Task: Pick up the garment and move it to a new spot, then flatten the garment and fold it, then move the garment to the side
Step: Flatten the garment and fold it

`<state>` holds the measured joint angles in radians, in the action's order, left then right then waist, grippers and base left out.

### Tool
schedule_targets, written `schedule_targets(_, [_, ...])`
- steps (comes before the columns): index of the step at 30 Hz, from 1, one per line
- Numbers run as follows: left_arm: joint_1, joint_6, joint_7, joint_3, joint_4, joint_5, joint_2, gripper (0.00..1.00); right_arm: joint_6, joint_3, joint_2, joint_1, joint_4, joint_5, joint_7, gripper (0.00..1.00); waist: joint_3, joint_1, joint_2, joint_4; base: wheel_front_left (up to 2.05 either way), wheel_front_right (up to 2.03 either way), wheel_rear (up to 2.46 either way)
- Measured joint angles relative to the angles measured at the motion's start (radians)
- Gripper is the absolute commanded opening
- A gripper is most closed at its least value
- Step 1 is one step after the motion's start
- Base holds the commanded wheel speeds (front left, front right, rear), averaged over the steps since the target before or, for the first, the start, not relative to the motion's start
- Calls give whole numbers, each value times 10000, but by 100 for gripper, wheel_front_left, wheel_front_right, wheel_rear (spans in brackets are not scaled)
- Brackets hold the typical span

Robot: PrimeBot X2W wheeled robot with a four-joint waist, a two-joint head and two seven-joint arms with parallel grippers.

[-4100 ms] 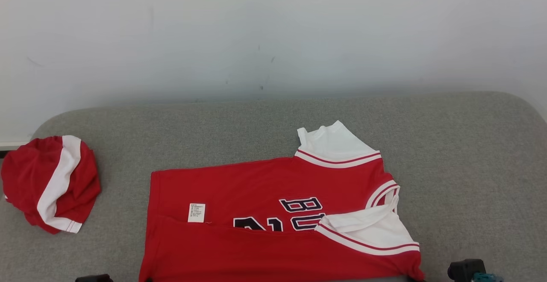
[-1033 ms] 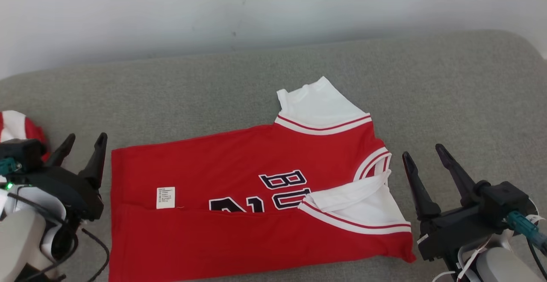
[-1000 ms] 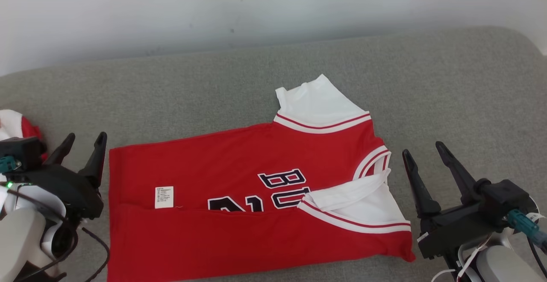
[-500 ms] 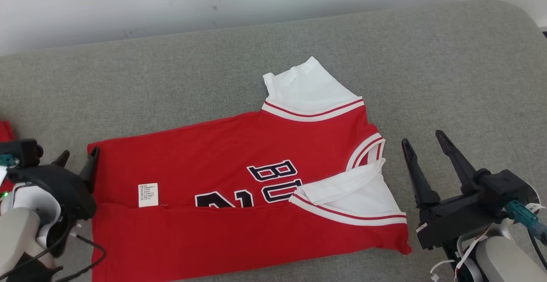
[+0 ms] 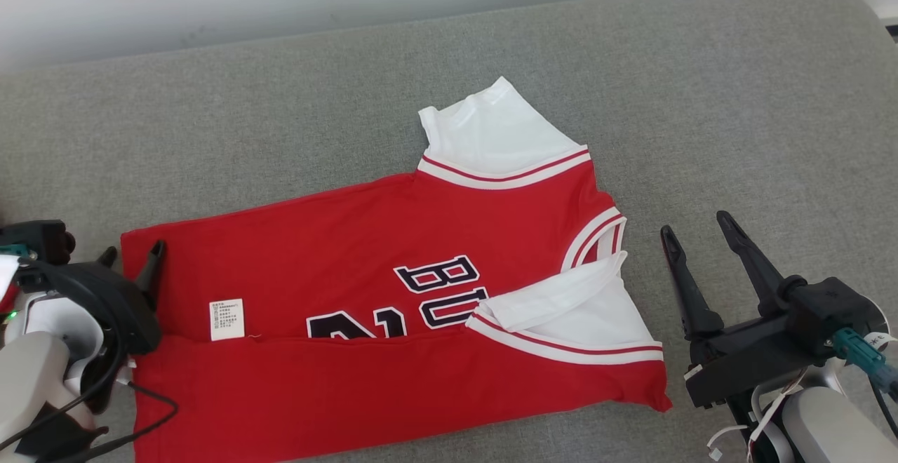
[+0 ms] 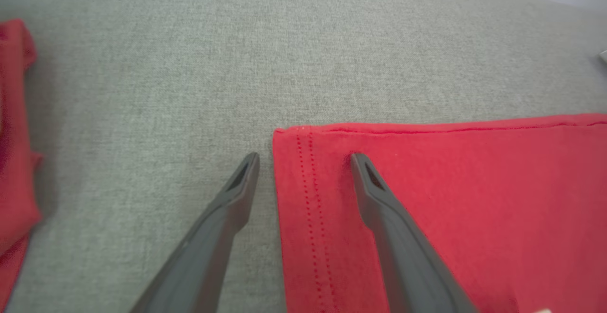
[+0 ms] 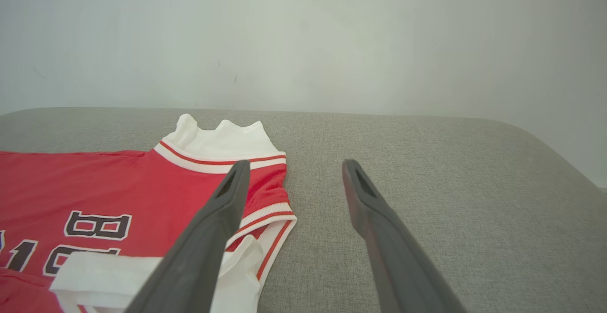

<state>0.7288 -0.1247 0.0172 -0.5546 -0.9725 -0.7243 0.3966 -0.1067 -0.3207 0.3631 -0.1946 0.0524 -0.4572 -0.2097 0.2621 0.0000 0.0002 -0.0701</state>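
Lower left: left gripper, jaws apart, straddling the hem corner of the red basketball jersey, one finger over grey upholstery, one over cloth. Centre: jersey flat, half folded; white care tag unreadable, dark letters "BU" legible. Lower right: right gripper, spread wide, empty, just beside the neckline.

I see a grey fabric surface running back to a scuffed white wall; a crumpled red cloth, perhaps clothing, lies on it.
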Motion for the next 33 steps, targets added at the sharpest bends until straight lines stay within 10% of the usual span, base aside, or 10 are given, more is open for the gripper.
schedule_targets(10, [349,0,-2,-318,-205,-61,-50,100,-6,19,31,-3,-138,35,79,100,244,0,0,-23,0,0,0])
schedule_targets(11, [391,0,-2,-345,-211,-75,-52,82,-23,21,31,-3,-138,35,84,100,256,0,0,-19,0,0,0])
schedule_targets(12, [404,0,-2,-397,-211,-75,-54,0,-48,35,33,1,-148,35,86,100,268,0,0,-11,0,0,0])
schedule_targets(24, [609,-75,-280,-782,-213,-247,-184,0,309,-395,-69,-1648,280,165,1068,100,336,0,-1,258,0,0,0])
schedule_targets(33, [1111,-75,-759,-1252,217,-322,-546,0,836,-886,-594,-4730,2777,-104,2959,100,461,0,-1,790,0,0,0])
